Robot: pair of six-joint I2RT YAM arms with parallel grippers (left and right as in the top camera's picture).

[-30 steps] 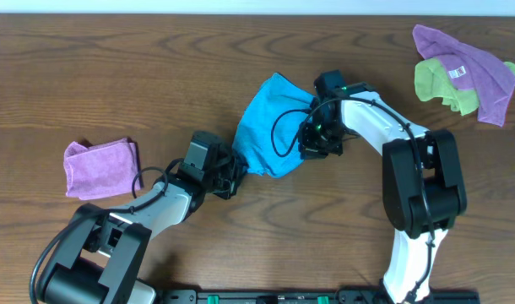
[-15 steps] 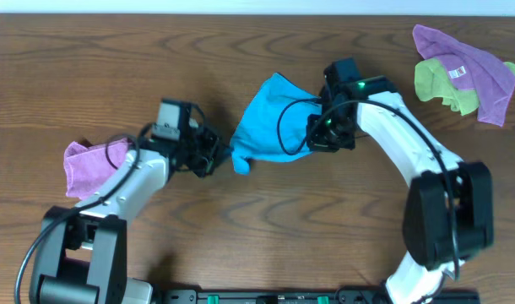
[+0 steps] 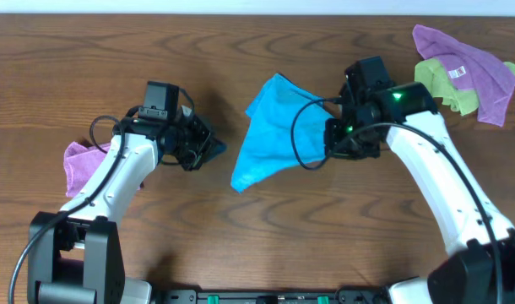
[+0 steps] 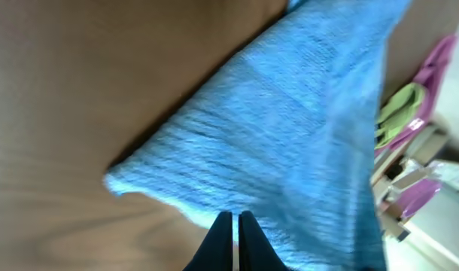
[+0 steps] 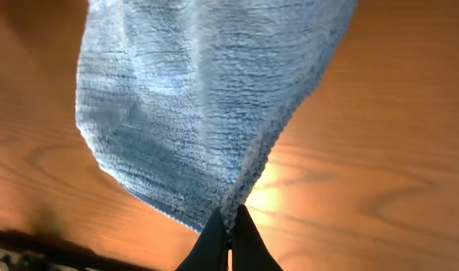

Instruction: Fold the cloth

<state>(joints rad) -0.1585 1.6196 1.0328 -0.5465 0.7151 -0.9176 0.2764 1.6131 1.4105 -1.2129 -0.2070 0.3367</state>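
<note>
arms [image 3: 443,181]: white shells | joints [image 3: 80,262]: black | cables [image 3: 298,139]: black loops | jaws: black

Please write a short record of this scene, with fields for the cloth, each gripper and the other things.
cloth: sky-blue cloth, not folded, held by the right gripper only
left gripper: shut on nothing
right gripper: shut on one edge
others: small purple cloth at left; larger purple cloth touching yellow-green cloth, far right

Cloth [image 3: 270,127] fuzzy terry knit, matt; table [image 3: 241,51] smooth wood.
</note>
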